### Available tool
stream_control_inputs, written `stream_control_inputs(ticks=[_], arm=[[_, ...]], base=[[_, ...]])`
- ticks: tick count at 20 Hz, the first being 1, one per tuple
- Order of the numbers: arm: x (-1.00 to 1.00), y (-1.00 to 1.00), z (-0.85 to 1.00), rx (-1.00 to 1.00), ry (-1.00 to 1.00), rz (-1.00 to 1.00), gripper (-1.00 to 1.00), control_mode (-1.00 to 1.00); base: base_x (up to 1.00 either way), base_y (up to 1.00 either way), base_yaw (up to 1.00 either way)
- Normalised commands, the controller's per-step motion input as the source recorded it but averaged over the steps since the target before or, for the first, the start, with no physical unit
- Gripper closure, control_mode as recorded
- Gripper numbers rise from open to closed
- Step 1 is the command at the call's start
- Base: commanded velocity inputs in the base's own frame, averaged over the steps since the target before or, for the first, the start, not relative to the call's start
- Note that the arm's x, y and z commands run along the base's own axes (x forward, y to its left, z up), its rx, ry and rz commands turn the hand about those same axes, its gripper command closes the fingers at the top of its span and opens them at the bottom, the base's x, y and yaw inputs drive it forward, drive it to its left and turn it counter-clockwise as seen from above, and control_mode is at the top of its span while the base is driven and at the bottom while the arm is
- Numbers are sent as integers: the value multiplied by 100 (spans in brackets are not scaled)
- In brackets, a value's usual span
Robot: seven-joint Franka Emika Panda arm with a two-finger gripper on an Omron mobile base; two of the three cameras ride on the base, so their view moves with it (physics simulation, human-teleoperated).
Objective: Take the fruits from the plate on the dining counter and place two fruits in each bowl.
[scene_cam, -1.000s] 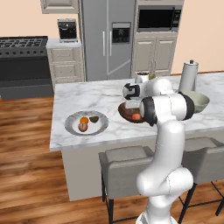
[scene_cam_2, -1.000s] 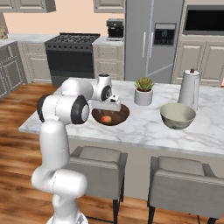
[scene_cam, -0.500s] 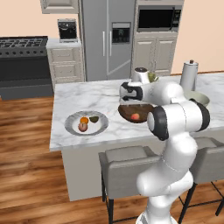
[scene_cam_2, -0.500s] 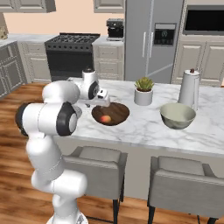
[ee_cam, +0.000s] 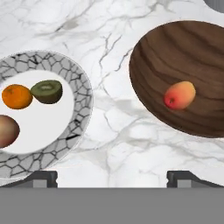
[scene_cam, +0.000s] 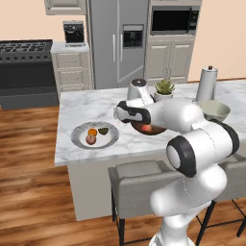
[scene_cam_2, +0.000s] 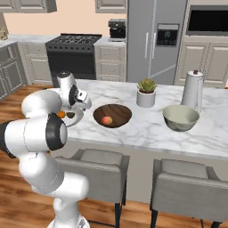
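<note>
Fruits (ee_cam: 31,96) on plate (ee_cam: 82,87), white marble dining counter (ee_cam: 113,131), kitchen.

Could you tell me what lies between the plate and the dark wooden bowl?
Nothing: in the hand view, bare marble separates the plate from the wooden bowl.

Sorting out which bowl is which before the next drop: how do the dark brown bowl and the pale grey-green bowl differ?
The dark brown bowl is wide, shallow and wood-grained; the pale grey-green bowl is deeper, smooth, with a cream inside. The brown bowl holds one red-pink fruit; no fruit shows in the grey-green bowl. The brown bowl sits nearer the plate. Both are round and stand upright on the dining counter.
</note>
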Motion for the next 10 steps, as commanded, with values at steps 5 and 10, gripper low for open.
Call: stream_control_inputs(ticks=[5,10], arm=[[0,100,7,0,3,2,-100,-100],[0,77,2,5,6,0,-100,-100]], base=[[0,0,0],[0,0,0]])
